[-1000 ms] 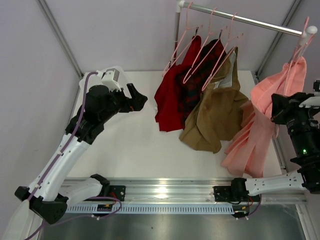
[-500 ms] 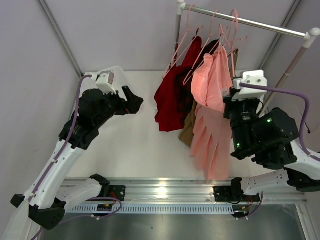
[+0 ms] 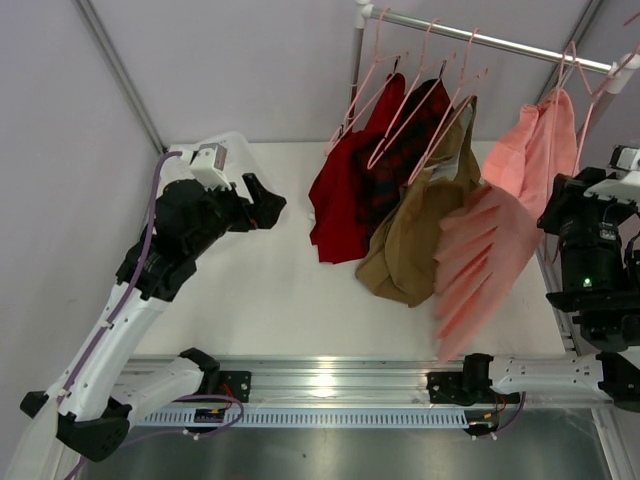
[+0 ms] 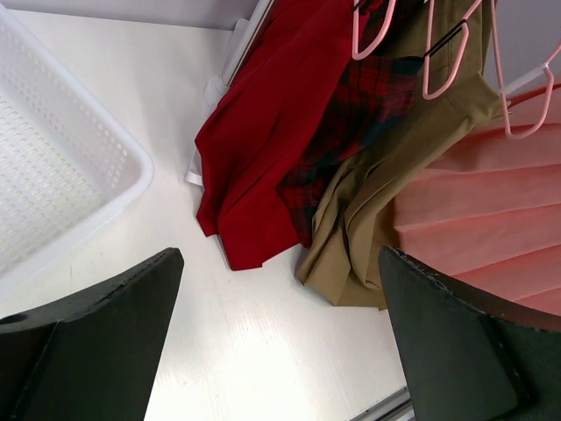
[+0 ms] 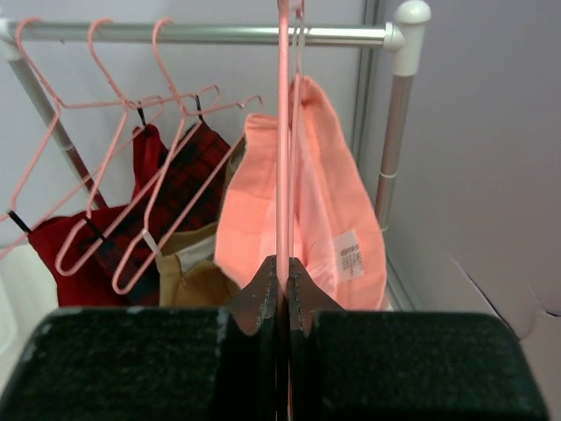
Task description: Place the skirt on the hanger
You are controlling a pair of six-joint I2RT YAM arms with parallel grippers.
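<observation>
Two grippers: right gripper [image 5: 282, 272] pinches hanger [image 5: 282, 132] wire, skirt [image 5: 337, 202] draped on it, by rail [image 5: 219, 33] right end; left gripper [image 4: 280, 263] spread wide, empty.

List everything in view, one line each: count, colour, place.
skirt: one, salmon-pink, hanging on the hanger near the rail's right end
hanger: one, pale pink, carrying the skirt
other hangers: three, pale pink, hooked on the rail
red garment: one, dark red, leftmost on the rail
plaid garment: one, red and black, between the red and tan ones
tan garment: one, tan-brown, beside the skirt
rail: one, silver, across the table's far right
basket: one, white, on the table's left
table: one, white, under everything
left gripper: one, black, open, above the table's left
right gripper: one, black, shut on the hanger
</observation>
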